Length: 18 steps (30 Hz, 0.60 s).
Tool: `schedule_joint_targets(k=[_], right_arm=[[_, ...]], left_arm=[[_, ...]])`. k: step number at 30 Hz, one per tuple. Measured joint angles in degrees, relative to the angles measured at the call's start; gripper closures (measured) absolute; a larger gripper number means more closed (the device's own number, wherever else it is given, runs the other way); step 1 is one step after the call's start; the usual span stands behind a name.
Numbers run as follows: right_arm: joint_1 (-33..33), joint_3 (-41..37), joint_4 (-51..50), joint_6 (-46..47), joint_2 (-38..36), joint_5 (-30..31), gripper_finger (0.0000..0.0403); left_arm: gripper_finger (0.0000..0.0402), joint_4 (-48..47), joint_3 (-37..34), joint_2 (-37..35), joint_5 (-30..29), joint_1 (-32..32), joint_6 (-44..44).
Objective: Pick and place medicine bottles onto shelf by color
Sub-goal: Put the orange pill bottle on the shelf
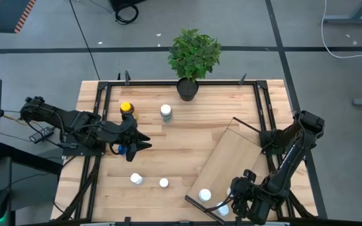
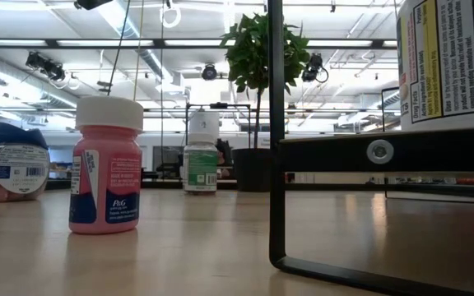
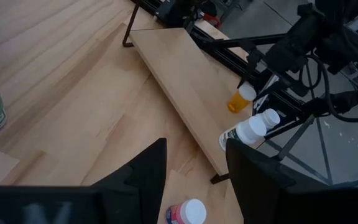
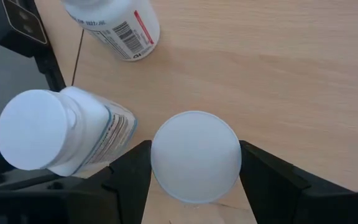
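Observation:
My right gripper (image 4: 195, 163) is over the near end of the shelf (image 1: 231, 154), a light-wood board on black legs, and is shut on a white-capped medicine bottle (image 4: 196, 155). Beside it stands another white bottle (image 4: 48, 134), and a third (image 4: 117, 28). My left gripper (image 3: 194, 171) hangs open and holds nothing above the table's left half. A yellow-capped amber bottle (image 1: 126, 108), a green-labelled one (image 1: 166, 112), a pink one (image 2: 105, 168), a blue-capped one (image 2: 11, 160) and a small white one (image 1: 163, 182) stand on the table. My right gripper pinches the bottle between its two fingers (image 4: 132, 171), at the sides of the white cap (image 4: 160, 158). The fingers come from above, slanting down. The cap faces up toward the wrist and hides the bottle's body and base, so whether it rests on the shelf I cannot tell.
A potted green plant (image 1: 193, 56) stands at the table's far edge. Black frame rails (image 1: 99, 113) run along the table's sides. The shelf lies slantwise across the right half. Bare tabletop (image 1: 187, 141) shows in the middle.

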Motion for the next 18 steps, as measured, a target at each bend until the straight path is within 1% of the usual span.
schedule_joint_targets(k=[14, 18], right_arm=[[0.0, -0.1, 1.1, 0.0, 0.0, -0.4, 0.0173], [0.0, -0.1, 1.0, 0.0, 0.0, -0.4, 0.0165]], left_arm=[[0.0230, 0.0, 0.0, 0.0, 0.0, 0.0, 0.0], [0.0230, 0.0, 0.0, 0.0, 0.0, 0.0, 0.0]])
